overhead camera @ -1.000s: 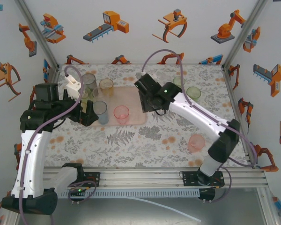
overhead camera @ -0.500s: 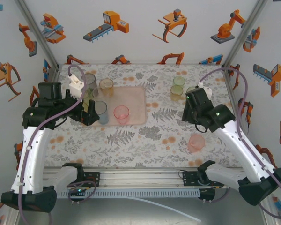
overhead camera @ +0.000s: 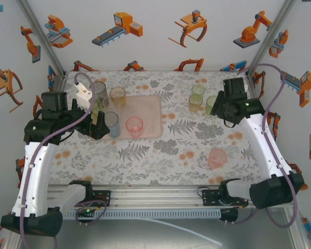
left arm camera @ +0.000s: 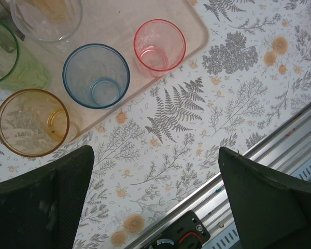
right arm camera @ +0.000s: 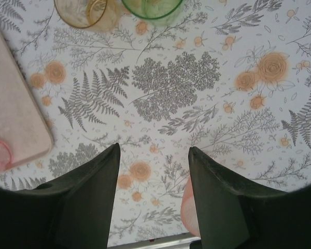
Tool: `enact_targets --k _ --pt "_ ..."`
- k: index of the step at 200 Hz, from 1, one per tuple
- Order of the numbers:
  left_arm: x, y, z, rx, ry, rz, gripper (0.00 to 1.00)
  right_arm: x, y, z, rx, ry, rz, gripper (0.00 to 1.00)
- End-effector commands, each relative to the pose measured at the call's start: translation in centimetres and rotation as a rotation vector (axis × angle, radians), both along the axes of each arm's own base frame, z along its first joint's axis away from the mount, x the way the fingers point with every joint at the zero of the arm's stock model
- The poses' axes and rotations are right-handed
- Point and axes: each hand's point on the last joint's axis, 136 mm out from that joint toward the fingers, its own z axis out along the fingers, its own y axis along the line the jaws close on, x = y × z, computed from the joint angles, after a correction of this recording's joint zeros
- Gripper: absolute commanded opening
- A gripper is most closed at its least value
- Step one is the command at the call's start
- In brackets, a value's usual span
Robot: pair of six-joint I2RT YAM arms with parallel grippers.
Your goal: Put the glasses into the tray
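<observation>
No text, label, brand, number or sign can be read anywhere; nothing legible.

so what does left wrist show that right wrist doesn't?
Left wrist adds: a blue translucent plastic tumbler on the flat pale pink rectangular tray. Right wrist adds: a green translucent tumbler and an amber translucent tumbler standing together on the floral tablecloth, off the tray. Shared: the tray, that tablecloth and the aluminium rail at the table's near edge.
</observation>
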Motion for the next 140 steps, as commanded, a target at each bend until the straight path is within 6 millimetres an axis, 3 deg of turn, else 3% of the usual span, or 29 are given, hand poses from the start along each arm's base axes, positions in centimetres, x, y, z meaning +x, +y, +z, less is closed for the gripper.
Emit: enact_targets --k 1,61,140 --pt "-0.7 -0.6 0.3 -0.015 -0.019 -0.044 0.97 2.7 -0.4 0.6 0.021 -0.041 0.013 0.53" --pt "-0.7 -0.9 0.2 -0.027 -0.007 -0.057 0.97 8.1 -2.8 -1.3 0.009 -0.037 -0.027 0.51" --pt "-1.1 -1.6 0.6 -0.067 0.020 -0.081 0.97 10.5 -4.4 -4.7 0.023 0.025 -0.032 0.51"
